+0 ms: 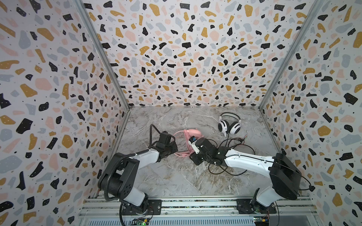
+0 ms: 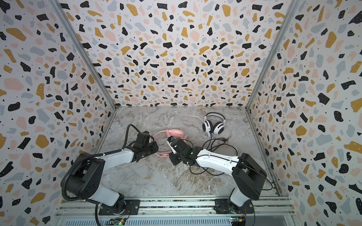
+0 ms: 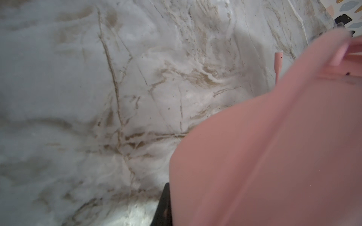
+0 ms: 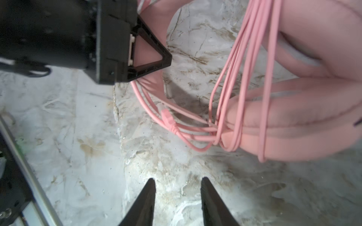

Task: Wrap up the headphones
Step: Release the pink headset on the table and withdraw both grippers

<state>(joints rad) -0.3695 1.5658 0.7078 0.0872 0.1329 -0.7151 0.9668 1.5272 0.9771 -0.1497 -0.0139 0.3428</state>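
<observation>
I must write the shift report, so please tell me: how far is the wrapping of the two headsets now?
Looks done: the thin pink cable is wound in several loops around the pink over-ear headset. In hand: the left claw grips that headset's band; the right claw stands open and empty near the loops. To do: the white-and-black over-ear headset lies untouched at the back, its black cable sprawling loose.

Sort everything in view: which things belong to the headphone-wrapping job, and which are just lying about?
Belongs to the job: all-pink over-ear headset, thin pink cable wound round it; white-and-black over-ear headset, black cable lying loose.

Not part of it: grey marble-patterned tabletop; terrazzo-patterned walls.
</observation>
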